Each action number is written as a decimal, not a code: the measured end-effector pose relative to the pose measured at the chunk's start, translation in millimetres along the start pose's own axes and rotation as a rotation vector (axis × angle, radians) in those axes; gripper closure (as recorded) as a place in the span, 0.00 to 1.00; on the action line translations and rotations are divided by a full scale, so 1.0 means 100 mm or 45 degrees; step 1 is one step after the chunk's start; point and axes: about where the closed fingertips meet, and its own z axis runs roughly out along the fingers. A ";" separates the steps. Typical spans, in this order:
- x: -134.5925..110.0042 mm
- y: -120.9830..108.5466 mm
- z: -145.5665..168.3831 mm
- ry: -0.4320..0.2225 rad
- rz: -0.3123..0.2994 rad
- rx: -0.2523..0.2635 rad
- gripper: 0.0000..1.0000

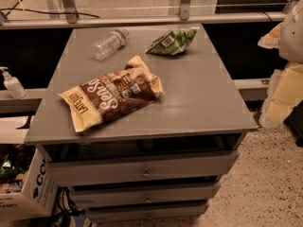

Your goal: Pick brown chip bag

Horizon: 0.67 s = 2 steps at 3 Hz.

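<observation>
The brown chip bag (112, 98) lies flat on the grey cabinet top (199, 103), toward its front left. It has a dark brown middle with white lettering and cream-yellow ends, and one end reaches the front edge. My gripper (290, 32) shows only as a pale shape at the right edge of the camera view, beyond the cabinet's right side. It is well away from the bag and holds nothing that I can see.
A clear plastic bottle (110, 43) lies at the back left of the top. A green snack bag (172, 41) lies at the back right. A pump bottle (12, 84) stands on a ledge to the left. A cardboard box (26, 193) sits on the floor at the left. Drawers (142, 171) face front.
</observation>
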 end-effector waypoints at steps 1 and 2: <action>0.00 0.00 0.00 0.000 0.000 0.000 0.00; -0.05 0.11 0.07 -0.037 -0.010 -0.022 0.00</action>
